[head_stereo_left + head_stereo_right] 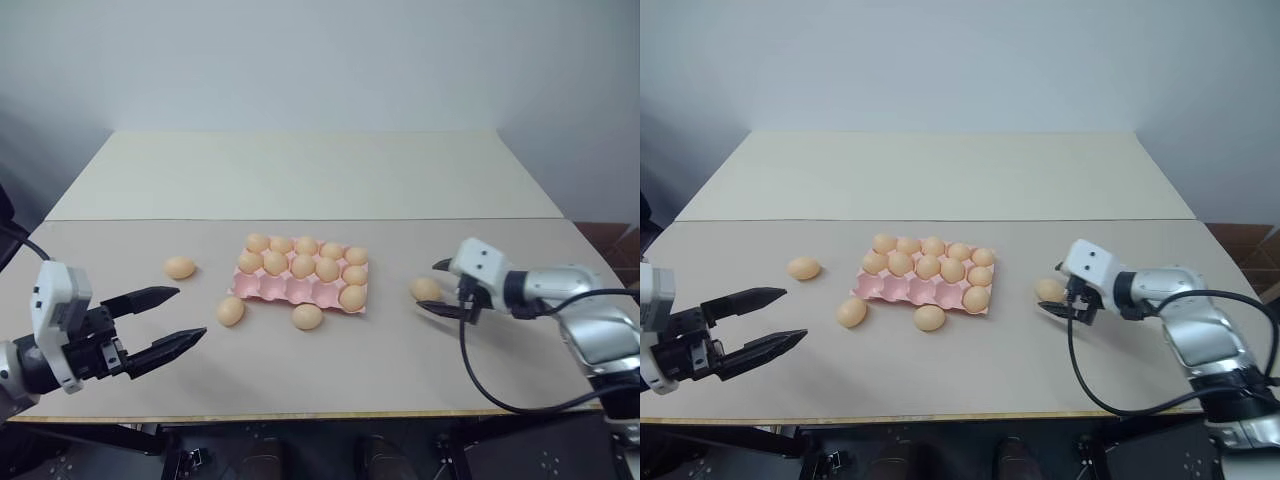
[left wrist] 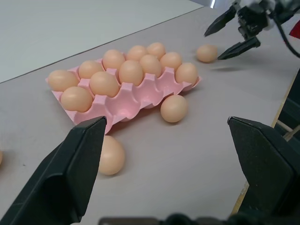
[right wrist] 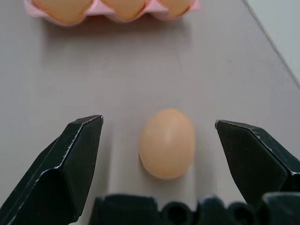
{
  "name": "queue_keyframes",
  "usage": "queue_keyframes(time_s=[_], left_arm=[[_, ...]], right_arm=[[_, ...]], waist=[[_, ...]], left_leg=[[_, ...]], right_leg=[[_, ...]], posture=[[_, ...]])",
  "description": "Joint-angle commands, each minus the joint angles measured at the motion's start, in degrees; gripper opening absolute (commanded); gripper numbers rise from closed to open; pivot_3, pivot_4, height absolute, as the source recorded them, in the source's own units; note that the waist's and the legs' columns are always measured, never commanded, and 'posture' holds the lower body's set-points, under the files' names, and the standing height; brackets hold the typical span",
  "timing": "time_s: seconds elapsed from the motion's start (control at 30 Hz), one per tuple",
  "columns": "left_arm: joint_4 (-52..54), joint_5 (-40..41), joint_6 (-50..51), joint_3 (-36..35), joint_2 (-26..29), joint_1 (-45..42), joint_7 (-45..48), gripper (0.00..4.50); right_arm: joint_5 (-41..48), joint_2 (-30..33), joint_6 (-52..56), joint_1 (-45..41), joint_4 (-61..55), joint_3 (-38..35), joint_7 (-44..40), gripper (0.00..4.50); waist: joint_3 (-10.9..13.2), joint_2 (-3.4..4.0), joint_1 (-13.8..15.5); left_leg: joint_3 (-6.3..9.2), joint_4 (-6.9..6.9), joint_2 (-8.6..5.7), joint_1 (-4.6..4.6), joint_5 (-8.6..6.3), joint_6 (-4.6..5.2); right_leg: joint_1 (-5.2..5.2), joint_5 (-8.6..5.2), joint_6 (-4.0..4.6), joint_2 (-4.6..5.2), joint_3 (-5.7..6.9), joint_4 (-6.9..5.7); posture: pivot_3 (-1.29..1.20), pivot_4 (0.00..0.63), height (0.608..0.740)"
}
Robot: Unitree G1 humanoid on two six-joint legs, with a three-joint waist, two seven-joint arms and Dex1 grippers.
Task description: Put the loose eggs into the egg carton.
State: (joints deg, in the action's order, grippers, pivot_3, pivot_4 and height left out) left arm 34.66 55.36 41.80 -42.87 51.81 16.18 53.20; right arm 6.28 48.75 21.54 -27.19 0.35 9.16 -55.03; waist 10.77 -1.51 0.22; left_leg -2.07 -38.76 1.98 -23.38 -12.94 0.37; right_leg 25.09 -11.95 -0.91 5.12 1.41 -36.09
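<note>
Over on the left, the left gripper (image 1: 165, 322) hangs above the near table edge with its black fingers spread wide, holding nothing. A loose egg (image 1: 180, 267) sits far-left of the egg carton (image 1: 262, 290), another (image 1: 230, 311) lies just off its near-left corner, and a third (image 1: 307, 317) rests just in front of its near edge. The pink tray in the middle of the table (image 1: 330, 370) has its far two rows filled; four near cups look empty. On the right, a fourth egg (image 1: 425, 289) lies between the open fingers of the right gripper (image 1: 440, 287), untouched as far as I can see. These eggs look light, smooth and round, so likely to roll or squirt out. I'd pinch gently across the widest middle.
</note>
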Motion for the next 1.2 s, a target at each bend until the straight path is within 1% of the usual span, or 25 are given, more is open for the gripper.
queue_keyframes(time_s=[0.03, 0.13, 0.2, 0.33, 0.37, 0.5, 0.63, 0.8, 0.97, 1.03, 1.07, 1.1, 1.2], left_arm=[[0.59, 0.29, -0.40, -0.92, 0.63, -0.33, -0.10, 4.50], [1.30, 0.51, -0.24, -1.97, 0.44, 0.52, -0.14, 4.50], [1.67, 0.59, -0.22, -2.57, 0.29, 1.07, -0.25, 4.50], [2.20, 0.76, -0.23, -3.56, 0.04, 2.04, -0.56, 4.50], [2.25, 0.79, -0.29, -3.57, 0.02, 2.17, -0.61, 4.50], [2.01, 0.78, -0.45, -3.33, 0.22, 2.13, -0.60, 4.50], [1.35, 0.65, -0.48, -2.96, 0.63, 1.74, -0.21, 4.50], [0.95, 0.64, -0.30, -2.17, 1.14, 0.82, -0.11, 4.50], [1.15, 0.68, -0.17, -2.26, 1.14, 0.91, -0.14, 4.50], [1.30, 0.54, -0.24, -2.41, 1.02, 1.30, 0.04, 4.50], [1.33, 0.51, -0.27, -2.40, 0.96, 1.39, 0.05, 4.50], [1.31, 0.48, -0.29, -2.34, 0.94, 1.39, 0.02, 4.50], [1.12, 0.42, -0.40, -2.11, 0.91, 1.20, -0.04, 4.50]], right_arm=[[-5.27, -1.30, 0.59, -3.73, 3.90, 3.01, 1.91, 4.48], [-6.75, -3.17, -0.67, -5.62, 7.34, 3.50, 2.81, 3.92], [-6.62, -3.60, -0.70, -6.00, 7.20, 2.83, 2.45, 3.34], [-4.04, -2.89, 1.65, -5.76, 1.46, 0.26, 0.82, 2.02], [-3.38, -3.17, 2.55, -6.01, -0.61, -0.28, 0.82, 1.87], [-1.19, -5.95, 6.09, -8.45, -8.16, -0.46, 1.38, 1.87], [-0.79, -11.88, 9.44, -12.07, -12.23, 2.65, 3.01, 1.87], [-4.40, -20.05, 8.65, -15.45, -9.97, 9.79, 5.56, 1.87], [-6.40, -23.17, 8.93, -15.74, -9.16, 13.09, 6.65, 1.87], [-7.24, -23.81, 9.01, -15.46, -9.08, 14.14, 6.90, 2.48], [-7.85, -24.04, 9.05, -15.45, -8.75, 14.58, 7.28, 2.69], [-8.08, -24.46, 9.11, -15.50, -8.45, 14.61, 7.75, 3.03], [-5.67, -27.01, 12.19, -16.42, -8.87, 11.52, 9.42, 4.05]], waist=[[0.00, 0.00, -0.14], [0.00, -0.01, -0.14], [0.00, -0.01, -0.14], [0.00, 0.00, -0.20], [0.00, 0.00, -0.21], [0.00, -0.01, -0.56], [-0.01, -0.02, -1.06], [-0.04, -0.07, -1.04], [-0.04, -0.07, -0.80], [-0.05, -0.08, -0.94], [-0.05, -0.09, -0.97], [-0.05, -0.08, -1.01], [-0.05, -0.09, -1.07]], left_leg=[[-0.04, 0.00, -0.01, 0.00, 0.00, 0.00], [-0.10, 0.01, -0.02, -0.02, 0.00, 0.00], [-0.15, 0.01, -0.03, -0.04, 0.00, 0.01], [-0.20, 0.01, -0.03, -0.03, -0.01, 0.01], [-0.20, 0.01, -0.01, -0.01, -0.01, 0.01], [-0.23, 0.01, 0.05, 0.06, -0.01, 0.01], [-0.26, 0.00, 0.19, 0.12, -0.01, 0.01], [-0.37, -0.01, 0.55, 0.13, -0.03, -0.03], [-0.43, 0.00, 0.66, 0.09, -0.04, -0.04], [-0.54, -0.01, 0.67, 0.10, -0.04, -0.05], [-0.58, 0.00, 0.68, 0.12, -0.04, -0.05], [-0.60, -0.01, 0.70, 0.13, -0.04, -0.05], [-0.66, 0.00, 0.79, 0.14, -0.04, -0.06]], right_leg=[[0.02, 0.02, -0.02, 0.00, -0.05, 0.00], [0.05, 0.07, -0.08, 0.00, -0.11, 0.02], [0.07, 0.12, -0.16, 0.01, -0.15, 0.03], [0.09, 0.13, -0.17, 0.00, -0.22, 0.03], [0.09, 0.13, -0.17, -0.01, -0.24, 0.01], [0.09, 0.12, -0.12, -0.07, -0.29, -0.02], [0.09, 0.18, -0.04, -0.25, -0.41, -0.03], [0.13, 0.31, 0.14, -0.62, -0.49, 0.04], [0.21, 0.38, 0.23, -0.71, -0.47, 0.03], [0.22, 0.39, 0.25, -0.71, -0.55, 0.04], [0.23, 0.39, 0.27, -0.71, -0.57, 0.04], [0.23, 0.40, 0.29, -0.73, -0.57, 0.04], [0.30, 0.44, 0.38, -0.82, -0.59, 0.01]], posture=[[0.00, 0.150, 0.740], [0.00, 0.150, 0.740], [0.00, 0.150, 0.740], [0.00, 0.150, 0.740], [0.00, 0.150, 0.740], [0.00, 0.150, 0.740], [0.00, 0.150, 0.740], [0.00, 0.150, 0.740], [0.00, 0.150, 0.740], [0.00, 0.150, 0.740], [0.00, 0.150, 0.740], [0.00, 0.150, 0.740], [0.00, 0.150, 0.740]])
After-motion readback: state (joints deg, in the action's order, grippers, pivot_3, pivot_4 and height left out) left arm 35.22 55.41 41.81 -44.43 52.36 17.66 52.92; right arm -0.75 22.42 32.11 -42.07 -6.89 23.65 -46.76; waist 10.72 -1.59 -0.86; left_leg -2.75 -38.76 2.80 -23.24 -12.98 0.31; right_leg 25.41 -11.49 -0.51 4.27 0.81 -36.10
